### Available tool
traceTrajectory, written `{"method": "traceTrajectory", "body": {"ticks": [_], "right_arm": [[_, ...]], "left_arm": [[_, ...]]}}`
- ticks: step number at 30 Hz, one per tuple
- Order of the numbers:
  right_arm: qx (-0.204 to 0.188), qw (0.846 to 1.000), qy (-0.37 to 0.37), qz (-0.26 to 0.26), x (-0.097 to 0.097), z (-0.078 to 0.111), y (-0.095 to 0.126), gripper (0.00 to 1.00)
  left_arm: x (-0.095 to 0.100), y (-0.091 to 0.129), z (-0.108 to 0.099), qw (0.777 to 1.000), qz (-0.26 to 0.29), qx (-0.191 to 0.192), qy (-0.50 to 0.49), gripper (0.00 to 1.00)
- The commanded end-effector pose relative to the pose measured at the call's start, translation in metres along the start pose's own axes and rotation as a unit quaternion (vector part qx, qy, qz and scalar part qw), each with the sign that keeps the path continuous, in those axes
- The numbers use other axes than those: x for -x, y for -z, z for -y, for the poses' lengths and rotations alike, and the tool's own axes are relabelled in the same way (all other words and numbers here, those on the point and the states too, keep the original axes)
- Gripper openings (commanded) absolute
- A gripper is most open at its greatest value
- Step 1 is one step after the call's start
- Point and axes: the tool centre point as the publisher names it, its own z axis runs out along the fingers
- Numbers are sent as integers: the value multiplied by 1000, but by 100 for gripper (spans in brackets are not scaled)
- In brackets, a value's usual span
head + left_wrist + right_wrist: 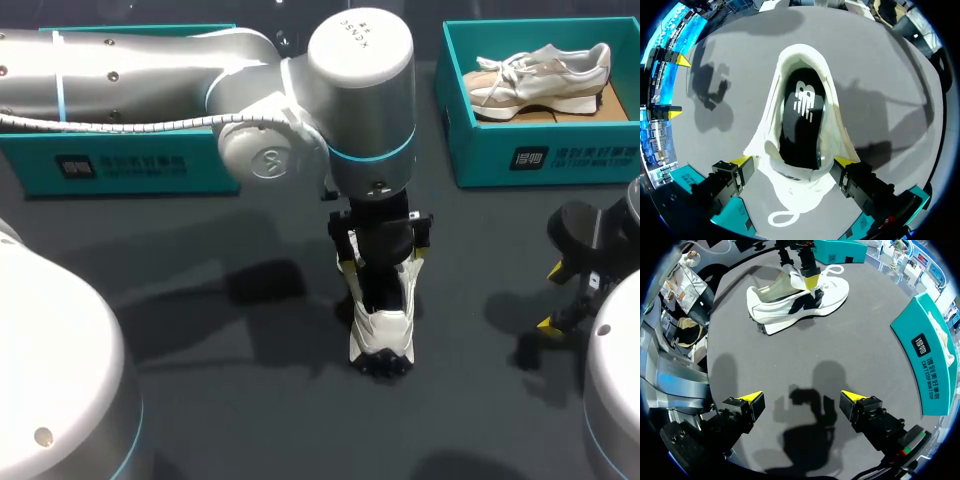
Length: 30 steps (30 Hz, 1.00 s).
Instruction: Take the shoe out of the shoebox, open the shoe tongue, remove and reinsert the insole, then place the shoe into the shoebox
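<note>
While the left arm (150,70) lies along the top of the head view from the upper left to the middle, its wrist points straight down at the frame's centre, with the left gripper (383,262) over the white shoe (382,330). That shoe stands sole-down on the table (230,400) just below centre, its end with black sole lugs toward the lower edge. In the left wrist view the fingers are spread to the shoe's width, one yellow tip against each outer side of the upper, so the pincer has hold of the shoe. The black insole (802,115) shows inside the opening ahead of the tips, and a lace loop lies under the gripper. At the lower right of the head view the right arm (615,390) holds the right gripper (552,296) low above the table, well apart from the shoe. Its fingers stand wide open with nothing between them but bare table and their own shadow. The right box (540,150), at the upper right, holds a beige shoe (540,80). The left box (120,165), at the upper left, is partly hidden by the left arm.
</note>
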Motion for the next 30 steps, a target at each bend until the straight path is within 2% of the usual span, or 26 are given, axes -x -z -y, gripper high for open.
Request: {"method": "traceTrajectory", "body": {"ticks": [1, 5, 7, 9, 11, 12, 16, 21, 26, 30], "right_arm": [[0, 1000, 0, 1, -1, 1, 0, 100], [0, 1000, 0, 1, -1, 1, 0, 100], [0, 1000, 0, 1, -1, 1, 0, 100], [0, 1000, 0, 1, -1, 1, 0, 100], [0, 1000, 0, 1, -1, 1, 0, 100], [0, 1000, 0, 1, -1, 1, 0, 100], [0, 1000, 0, 1, -1, 1, 0, 100], [0, 1000, 0, 1, -1, 1, 0, 100], [0, 1000, 0, 1, -1, 1, 0, 100], [0, 1000, 0, 1, -1, 1, 0, 100]], "left_arm": [[-5, 7, -11, 1000, 3, -4, 2, 100], [-8, 13, -22, 1000, 3, -3, 11, 86], [-9, 17, -28, 1000, 3, -2, 14, 76], [-9, 22, -33, 1000, 4, -1, 16, 73], [-10, 27, -38, 1000, 6, -1, 19, 54], [-10, 29, -40, 1000, 7, 1, 21, 50], [-8, 38, -47, 1000, 8, 1, 27, 45], [-6, 51, -52, 999, 13, -30, 31, 41], [-6, 59, -49, 998, 11, -53, 26, 41], [-6, 59, -39, 998, 7, -64, 15, 39]]}}
